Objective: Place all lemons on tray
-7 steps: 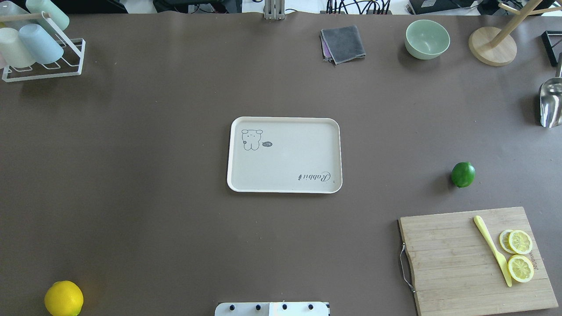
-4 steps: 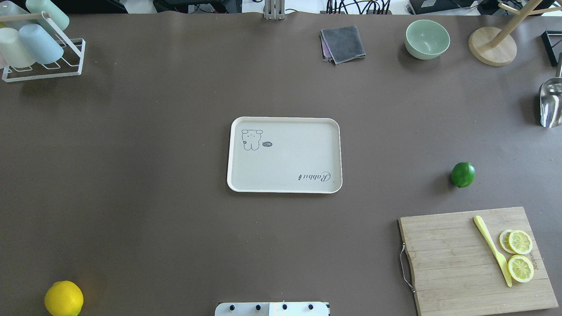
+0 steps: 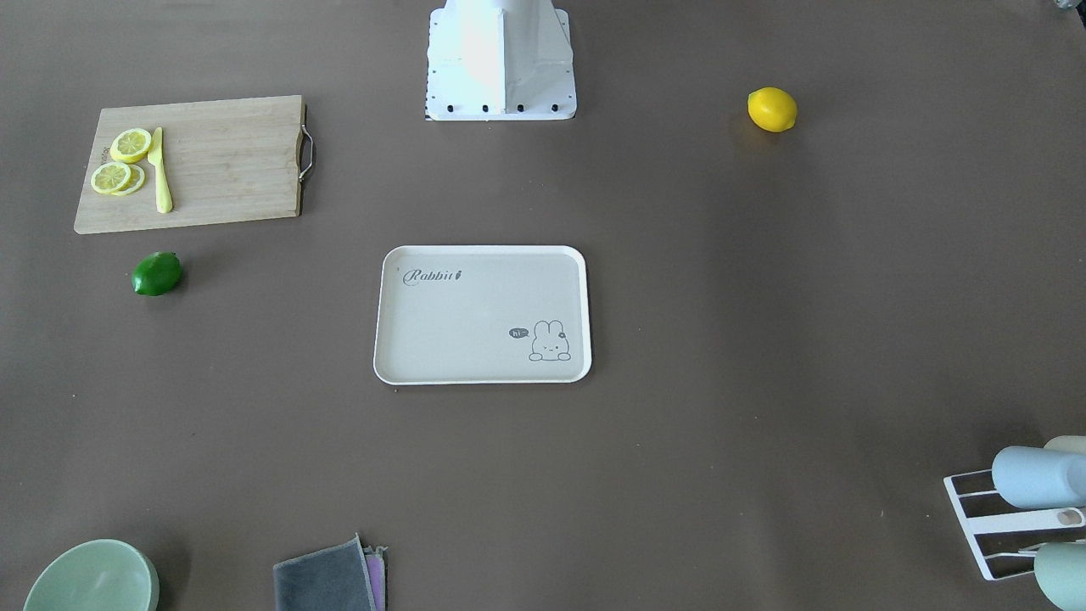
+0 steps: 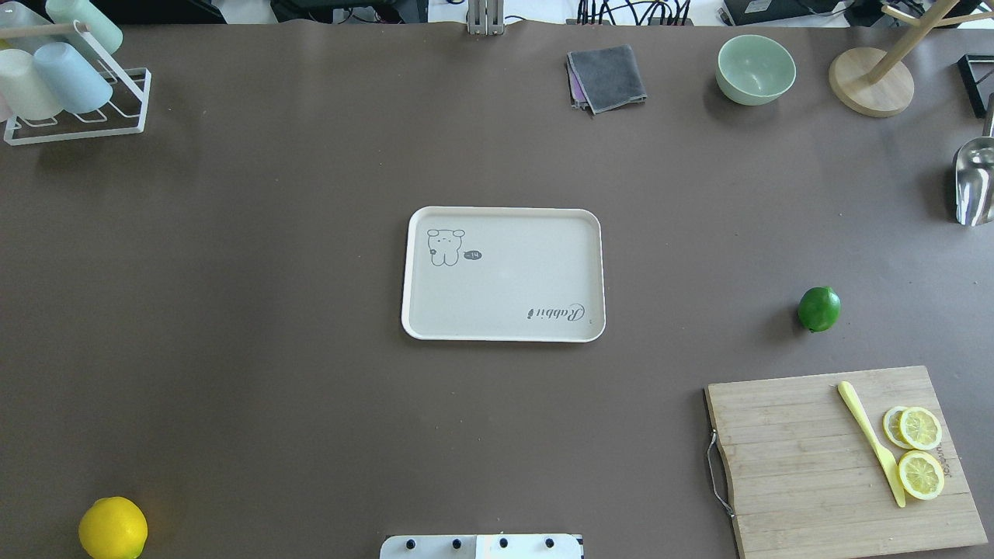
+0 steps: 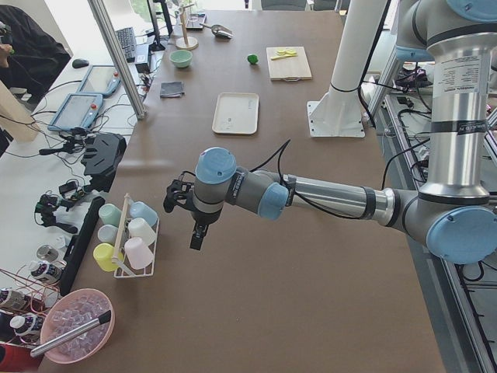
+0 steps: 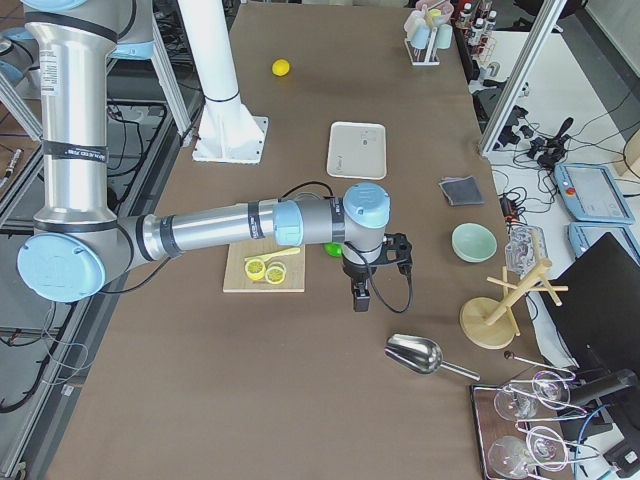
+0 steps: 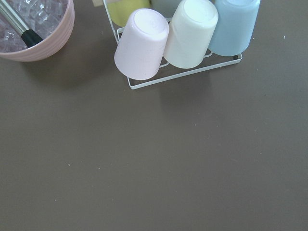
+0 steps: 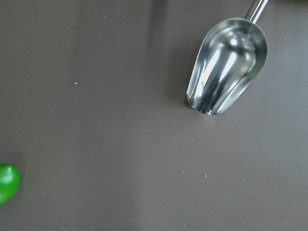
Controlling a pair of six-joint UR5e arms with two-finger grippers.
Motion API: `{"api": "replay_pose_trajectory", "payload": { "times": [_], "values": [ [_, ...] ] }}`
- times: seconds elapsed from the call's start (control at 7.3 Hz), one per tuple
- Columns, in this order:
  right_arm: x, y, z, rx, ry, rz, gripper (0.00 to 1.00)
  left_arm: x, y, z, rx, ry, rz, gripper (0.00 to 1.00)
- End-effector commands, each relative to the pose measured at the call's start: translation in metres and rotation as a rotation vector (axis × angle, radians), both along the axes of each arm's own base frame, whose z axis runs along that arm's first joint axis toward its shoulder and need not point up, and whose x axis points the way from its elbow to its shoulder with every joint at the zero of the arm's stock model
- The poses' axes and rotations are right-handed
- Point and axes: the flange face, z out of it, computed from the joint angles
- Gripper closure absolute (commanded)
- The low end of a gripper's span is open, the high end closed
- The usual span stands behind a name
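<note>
Seen from overhead, bare table (image 4: 272, 310) surrounds the tray (image 4: 405, 272) on every side. The yellow lemon (image 4: 112, 529) lies at 8 o'clock from it, well apart, with open surface around it. The green lemon (image 4: 819, 308) lies at 3 o'clock; the cutting board (image 4: 800, 458) sits near it at its 6 o'clock. The robot base (image 4: 481, 546) stands at the tray's 6 o'clock.
</note>
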Motion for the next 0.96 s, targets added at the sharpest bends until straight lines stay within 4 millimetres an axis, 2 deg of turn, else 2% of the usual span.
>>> {"api": "replay_pose_trajectory", "payload": {
  "times": [0.0,0.14,0.27,0.41,0.55,0.68,0.82],
  "values": [
    [-0.006,-0.013,-0.007,0.001,-0.031,-0.003,0.00,0.004,-0.005,-0.010,0.048,0.008,0.005,0.01],
    [-0.010,-0.017,-0.007,-0.078,-0.072,0.063,0.00,0.008,-0.002,-0.013,0.049,0.059,0.029,0.01],
    [-0.019,-0.021,-0.007,-0.046,-0.086,0.065,0.00,0.011,-0.003,-0.027,0.033,0.103,-0.010,0.02],
    [-0.033,-0.025,-0.002,-0.022,-0.097,0.050,0.00,0.028,-0.002,-0.037,-0.004,0.143,-0.056,0.01],
    [-0.051,-0.027,-0.006,-0.071,-0.109,0.099,0.00,0.039,0.000,-0.043,-0.026,0.166,-0.077,0.02],
    [-0.080,-0.031,-0.018,-0.085,-0.121,0.119,0.00,0.051,0.001,-0.051,-0.077,0.189,-0.111,0.02],
    [-0.099,-0.033,-0.026,-0.080,-0.135,0.107,0.00,0.066,0.002,-0.064,-0.106,0.209,-0.127,0.02]
  ]
}}
